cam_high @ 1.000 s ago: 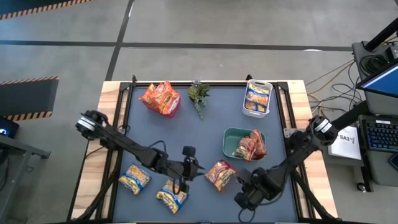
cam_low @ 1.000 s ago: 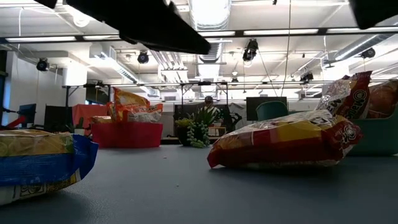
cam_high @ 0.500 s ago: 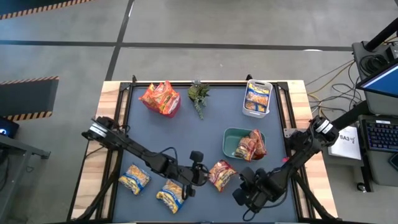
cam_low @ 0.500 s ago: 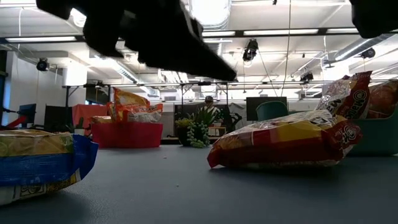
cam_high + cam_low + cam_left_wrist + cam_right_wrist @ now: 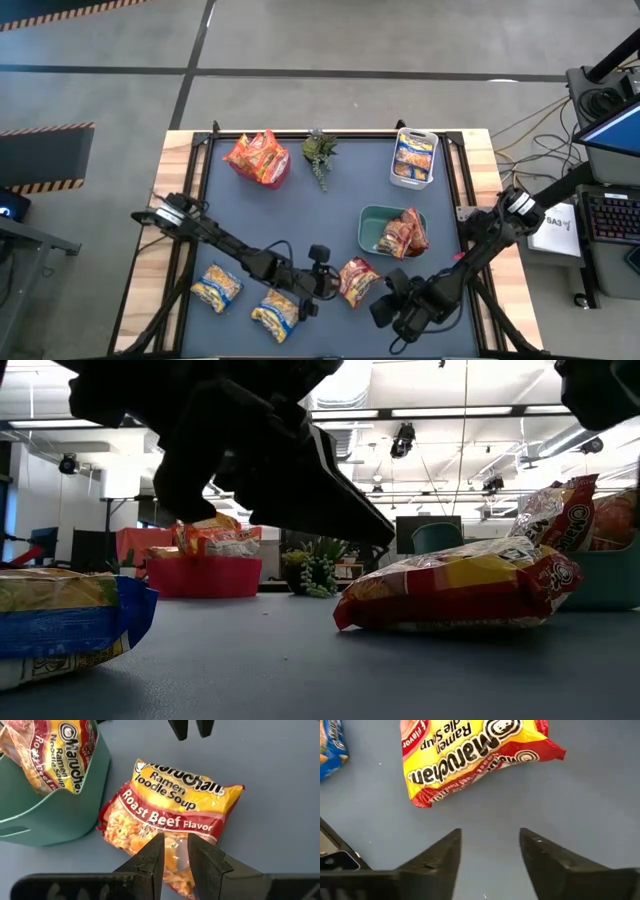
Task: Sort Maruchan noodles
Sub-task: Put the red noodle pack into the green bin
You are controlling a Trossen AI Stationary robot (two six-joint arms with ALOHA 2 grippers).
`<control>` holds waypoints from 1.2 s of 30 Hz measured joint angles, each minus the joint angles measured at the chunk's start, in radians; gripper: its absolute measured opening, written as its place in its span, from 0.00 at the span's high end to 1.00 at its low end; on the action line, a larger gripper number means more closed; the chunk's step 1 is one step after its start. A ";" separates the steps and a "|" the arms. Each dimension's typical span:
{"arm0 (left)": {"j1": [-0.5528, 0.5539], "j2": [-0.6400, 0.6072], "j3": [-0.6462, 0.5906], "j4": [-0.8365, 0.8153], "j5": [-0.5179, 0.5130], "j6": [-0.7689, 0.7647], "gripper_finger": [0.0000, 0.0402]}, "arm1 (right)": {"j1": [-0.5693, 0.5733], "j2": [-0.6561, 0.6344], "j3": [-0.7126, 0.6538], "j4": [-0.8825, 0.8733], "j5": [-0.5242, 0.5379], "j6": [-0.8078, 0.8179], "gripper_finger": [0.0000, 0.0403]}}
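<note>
A red and yellow Maruchan noodle packet [image 5: 355, 281] [image 5: 170, 820] [image 5: 450, 590] lies flat on the dark table, front centre. My left gripper [image 5: 333, 284] [image 5: 175, 847] comes in from the table's left, slanting down, its fingers a little apart over the packet's left end. My right gripper [image 5: 383, 300] [image 5: 490, 840] stands open over bare table just right of and nearer than the packet [image 5: 475, 757]. Two yellow-and-blue packets [image 5: 217, 287] [image 5: 276, 312] lie flat at front left. My left gripper has its fingertips [image 5: 155, 851] over the packet's left end [image 5: 172, 862], slanting down from the table's left. Whether they touch the wrapper I cannot tell.
A teal bin [image 5: 372, 230] with red packets [image 5: 405, 232] stands just beyond the packet. At the back are a red bin with orange packets [image 5: 258, 157], a small green plant [image 5: 320, 155] and a white tray with yellow-and-blue packets [image 5: 414, 158].
My left gripper has gone down and toward the table's right, up to the red packet's left end, and in the low view it now hangs low over the table. The packet has stayed where it was.
</note>
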 joint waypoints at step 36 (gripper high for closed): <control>0.034 0.005 -0.013 -0.048 0.034 -0.007 0.83 | -0.016 0.000 -0.178 0.340 0.273 -0.055 0.22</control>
